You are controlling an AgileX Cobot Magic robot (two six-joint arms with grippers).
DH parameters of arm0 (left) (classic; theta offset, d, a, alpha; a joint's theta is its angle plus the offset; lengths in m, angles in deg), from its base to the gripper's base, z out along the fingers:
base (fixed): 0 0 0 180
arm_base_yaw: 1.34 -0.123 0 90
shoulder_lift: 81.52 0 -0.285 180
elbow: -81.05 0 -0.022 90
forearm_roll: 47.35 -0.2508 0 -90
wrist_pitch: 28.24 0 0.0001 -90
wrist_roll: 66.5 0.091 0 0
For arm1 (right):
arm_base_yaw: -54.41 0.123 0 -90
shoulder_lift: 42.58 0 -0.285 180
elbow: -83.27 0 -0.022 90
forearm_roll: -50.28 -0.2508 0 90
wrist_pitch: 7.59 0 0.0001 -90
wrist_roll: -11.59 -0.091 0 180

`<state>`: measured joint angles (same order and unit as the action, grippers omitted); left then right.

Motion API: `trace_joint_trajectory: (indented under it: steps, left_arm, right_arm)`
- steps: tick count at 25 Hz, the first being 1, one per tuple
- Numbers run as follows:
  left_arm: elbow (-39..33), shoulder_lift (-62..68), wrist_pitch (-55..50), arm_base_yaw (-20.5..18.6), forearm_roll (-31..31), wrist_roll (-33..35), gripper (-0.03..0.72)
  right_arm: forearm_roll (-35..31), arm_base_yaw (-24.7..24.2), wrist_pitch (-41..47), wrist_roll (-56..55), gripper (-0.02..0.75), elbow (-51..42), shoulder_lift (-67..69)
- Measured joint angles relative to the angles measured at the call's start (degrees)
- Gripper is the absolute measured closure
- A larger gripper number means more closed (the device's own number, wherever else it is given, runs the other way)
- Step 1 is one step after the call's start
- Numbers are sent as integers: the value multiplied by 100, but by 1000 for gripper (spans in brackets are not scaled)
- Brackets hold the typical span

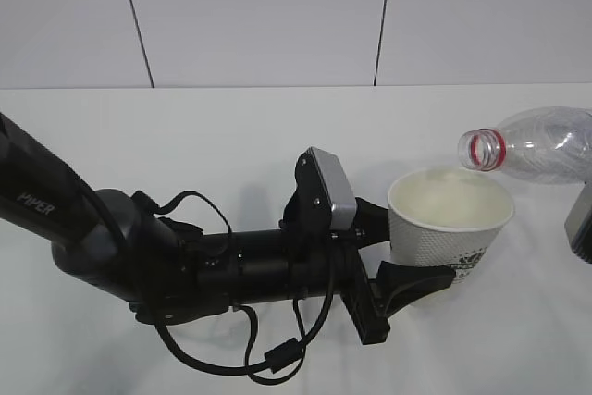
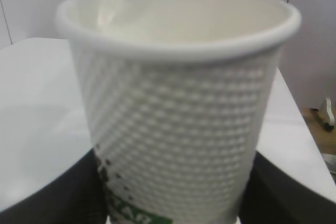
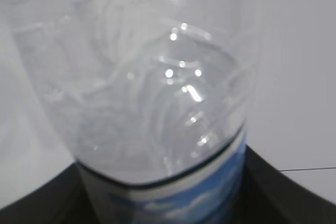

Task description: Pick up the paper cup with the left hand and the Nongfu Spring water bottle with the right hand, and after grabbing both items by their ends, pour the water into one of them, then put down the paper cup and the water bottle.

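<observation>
The white paper cup [image 1: 451, 228] with a green logo stands upright, lifted just off the table, and my left gripper [image 1: 416, 249] is shut on its lower part, one finger on each side. In the left wrist view the cup [image 2: 178, 108] fills the frame between the black fingers [image 2: 47, 198]. The clear Nongfu Spring water bottle [image 1: 541, 143] lies nearly level in the air. Its uncapped mouth with the red neck ring [image 1: 481, 149] hangs just above the cup's far right rim. My right gripper [image 3: 165, 203] is shut on the bottle [image 3: 157, 77] at its label. No stream shows.
The black left arm [image 1: 102, 247] marked PIPER, with loose cables [image 1: 268, 358], crosses the lower left of the white table [image 1: 231, 136]. A grey block [image 1: 581, 224] of the right arm sits at the right edge. A white panelled wall [image 1: 277, 16] stands behind.
</observation>
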<state>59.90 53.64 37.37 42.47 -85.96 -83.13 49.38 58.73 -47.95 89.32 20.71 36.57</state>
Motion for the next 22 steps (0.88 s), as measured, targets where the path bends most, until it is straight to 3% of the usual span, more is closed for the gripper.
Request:
trace_joint_trajectory:
  steps: [22]
  left_arm:
    - [0,0,0,0,0,0,207]
  right_arm:
    - [0,0,0,250,288,0,0]
